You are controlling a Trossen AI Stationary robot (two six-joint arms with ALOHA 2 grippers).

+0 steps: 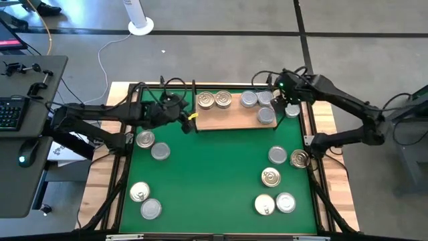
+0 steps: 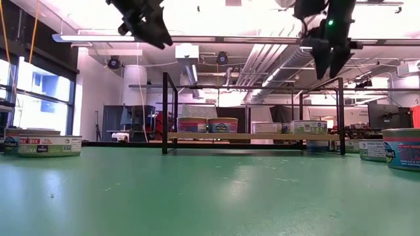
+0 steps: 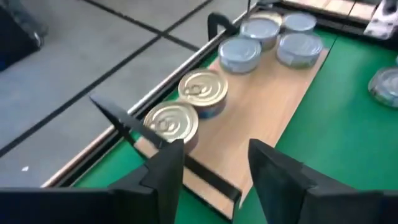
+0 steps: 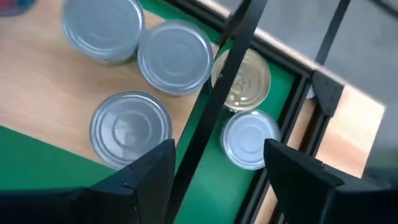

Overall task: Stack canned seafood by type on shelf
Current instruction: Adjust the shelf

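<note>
High view has the shelf [image 1: 231, 119] at the mat's [image 1: 214, 181] far edge, two gold cans [image 1: 214, 100] on its left half, three silver cans [image 1: 257, 104] on the right. Left gripper [image 1: 189, 119] hovers off the shelf's left end, right gripper [image 1: 289, 102] off the right end, both with fingers parted and empty. Looks like a between-placements step; next up is probably reaching for a loose can [image 1: 277, 155] on the mat.

Setting: robotics lab or workshop. Evidence: exposed silver ceiling ducts [image 2: 262, 62] upper centre of the low view. Black computer keyboard [image 1: 9, 112] on grey desk [image 1: 40, 80], high view's left edge.
</note>
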